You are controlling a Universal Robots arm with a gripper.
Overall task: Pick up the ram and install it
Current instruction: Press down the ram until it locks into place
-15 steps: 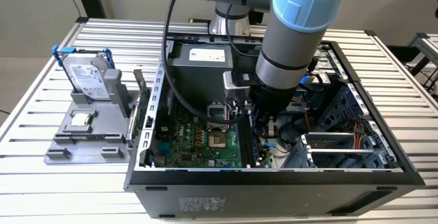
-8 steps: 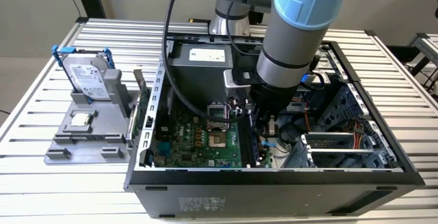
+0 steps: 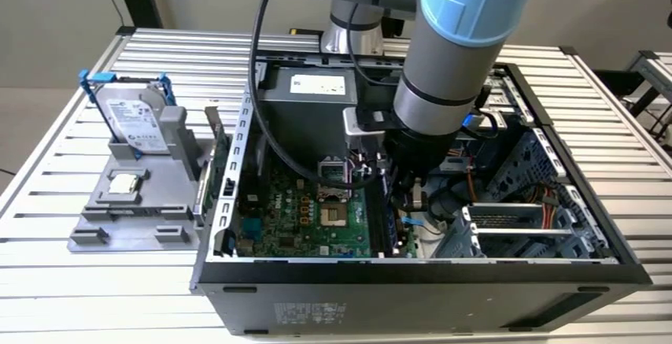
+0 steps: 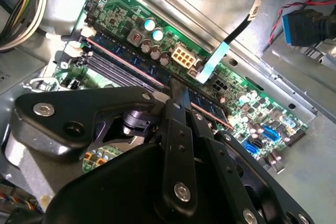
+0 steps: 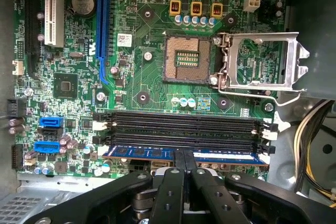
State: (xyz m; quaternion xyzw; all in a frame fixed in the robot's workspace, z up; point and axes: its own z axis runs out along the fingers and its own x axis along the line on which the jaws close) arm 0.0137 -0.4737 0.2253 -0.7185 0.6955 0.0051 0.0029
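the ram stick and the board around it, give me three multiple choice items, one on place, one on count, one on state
1. Where is the ram?
A. flat on the grey tray outside the case
B. at the slot nearest the gripper, beside the black slots
C. on the power supply

2. How many yellow-topped parts sit in a row above the cpu socket in the first wrist view?
A. one
B. three
C. six

3. What state is the cpu socket's metal latch frame in?
A. swung open to the side
C. missing
B. shut over the socket

Answers:
1 B, the blue stick lies along the black slots, with the gripper fingers meeting at its middle.
2 B, three show side by side.
3 A, the frame lies beside the bare socket.
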